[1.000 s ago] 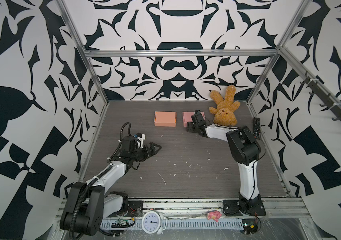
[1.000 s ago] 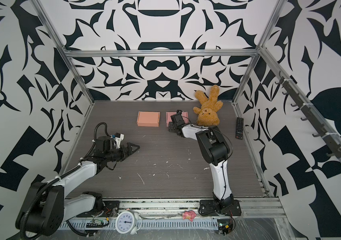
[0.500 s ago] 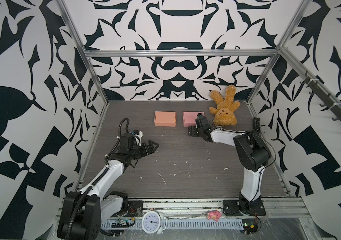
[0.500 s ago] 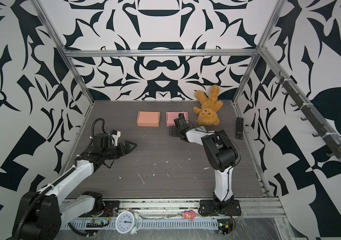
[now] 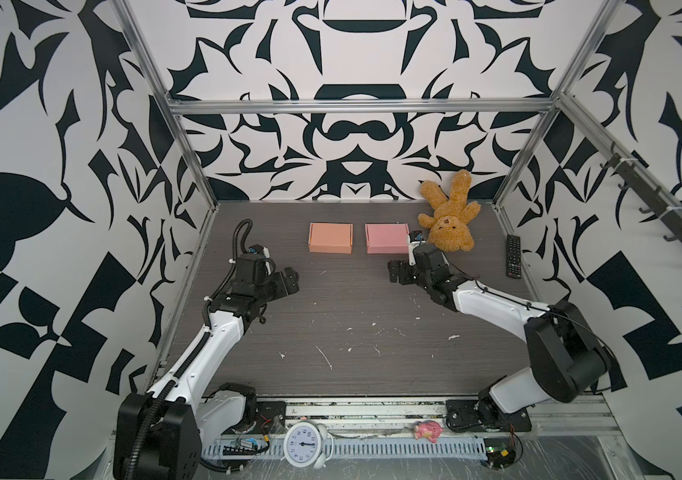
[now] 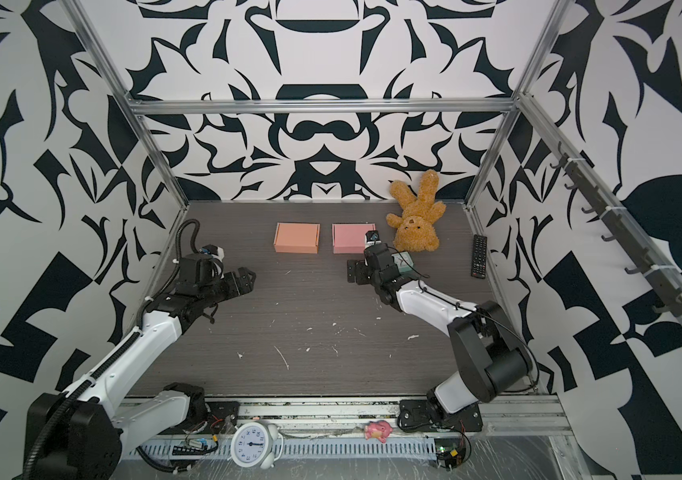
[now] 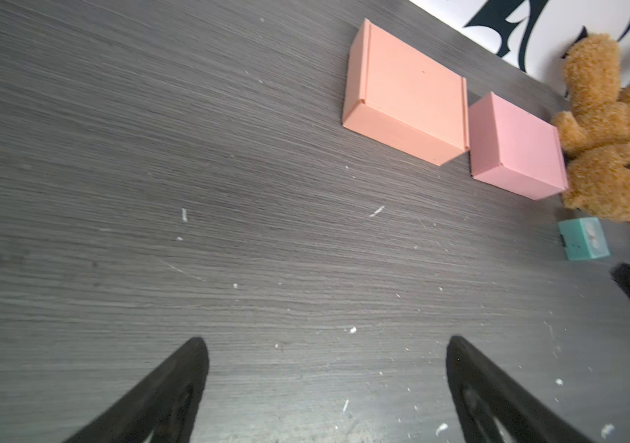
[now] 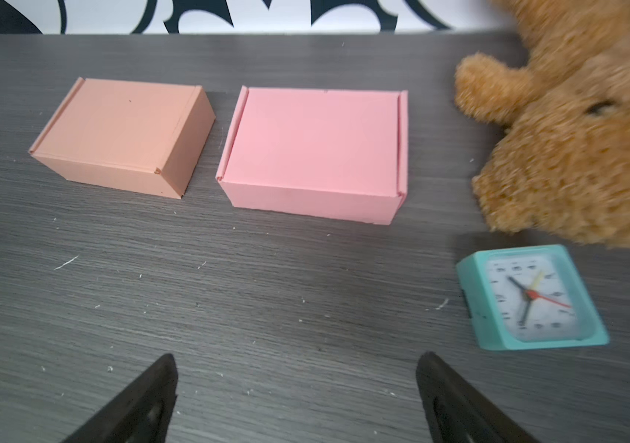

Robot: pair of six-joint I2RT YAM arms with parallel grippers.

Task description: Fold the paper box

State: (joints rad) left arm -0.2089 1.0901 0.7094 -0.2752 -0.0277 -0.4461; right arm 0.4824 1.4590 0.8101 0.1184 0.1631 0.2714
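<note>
Right wrist, pink box [image 8: 313, 149] clear of fingers [image 8: 141, 406]

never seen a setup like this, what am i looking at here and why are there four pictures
The machine is two robot arms bolted to the front edge of a dark table: a left arm and a right arm. Each ends in a gripper with two fingers.

The two wide pictures come from one camera head overhead that looks down on the whole scene. The two close pictures come from a camera on each arm's wrist, and the black wedges in them are that gripper's fingers.

On the table lie an orange box and a pink box side by side, both folded shut. There is also a teddy bear, a small teal clock and a remote.

The left gripper and the right gripper are both open and hold nothing.
</note>
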